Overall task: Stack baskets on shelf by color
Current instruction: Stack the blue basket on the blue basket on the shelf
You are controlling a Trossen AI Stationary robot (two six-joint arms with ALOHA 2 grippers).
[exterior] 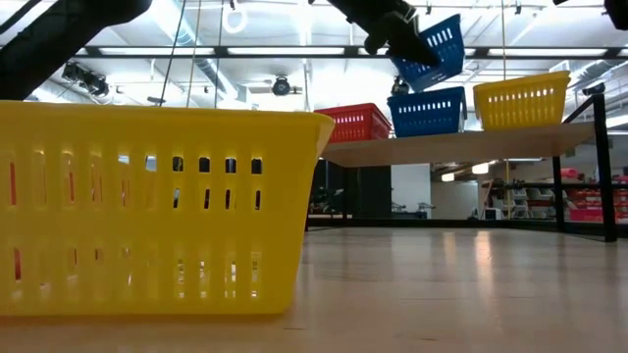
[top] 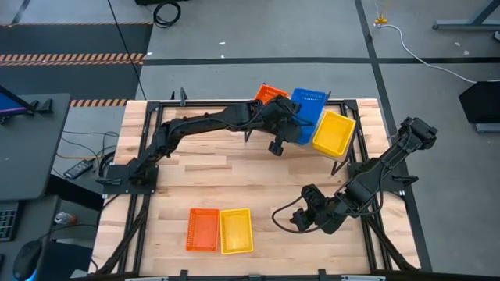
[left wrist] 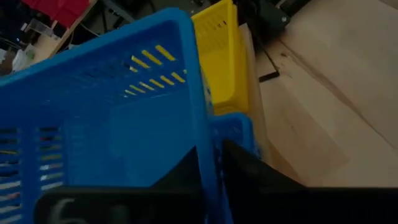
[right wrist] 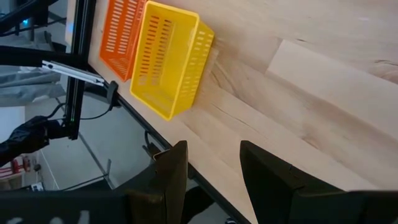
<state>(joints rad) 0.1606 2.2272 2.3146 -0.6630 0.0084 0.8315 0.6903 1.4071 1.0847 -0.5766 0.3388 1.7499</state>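
My left gripper (top: 291,125) is over the shelf (exterior: 461,145) at the table's far side, shut on a blue basket (exterior: 432,49). That basket is tilted in the air above a second blue basket (exterior: 428,111), which rests on the shelf between an orange basket (exterior: 355,123) and a yellow basket (exterior: 522,100). My right gripper (top: 306,209) is open and empty, well above the table's near right part. An orange basket (top: 203,230) and a yellow basket (top: 236,231) rest side by side on the tabletop near the front edge. My left gripper holds the blue basket by one wall at its rim (left wrist: 208,158), with one finger (left wrist: 186,174) inside the basket and the other finger (left wrist: 249,168) outside. The basket is lifted clear, tilted, above the blue basket on the shelf.
The shelf's black legs (exterior: 601,167) stand at the table's far right. Bare wooden tabletop (top: 234,179) lies between the shelf and the two baskets at the front. In the low view the near yellow basket (exterior: 147,206) fills the left side.
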